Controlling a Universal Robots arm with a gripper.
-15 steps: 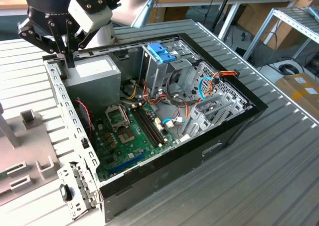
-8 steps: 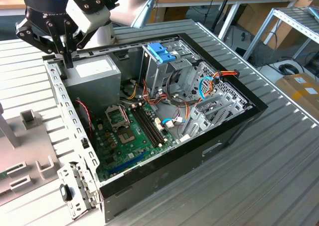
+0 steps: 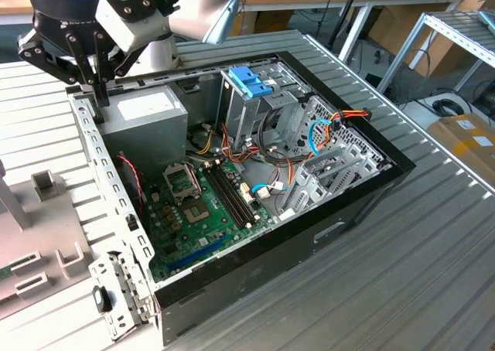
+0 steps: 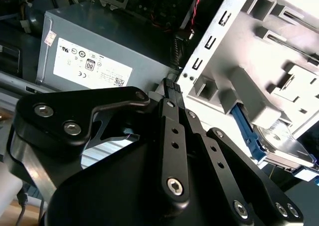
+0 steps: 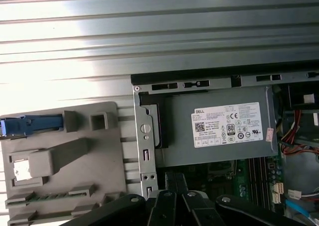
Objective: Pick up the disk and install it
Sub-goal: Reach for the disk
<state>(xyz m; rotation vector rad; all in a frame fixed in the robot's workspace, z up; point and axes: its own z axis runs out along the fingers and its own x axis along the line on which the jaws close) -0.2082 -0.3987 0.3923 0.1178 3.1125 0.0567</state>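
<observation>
Disk [image 4: 286,147], silver in its blue carrier frame, appears to stand on edge in a slot of the grey fixture plate [image 5: 99,151], outside the open computer case [image 3: 309,250]. Its blue edge runs crosswise toward the case wall. The gripper [image 4: 172,85] hangs over the case rim by the power-supply box [image 5: 219,156], fingers closed together on nothing. The disk lies beyond that wall, apart from it.
</observation>
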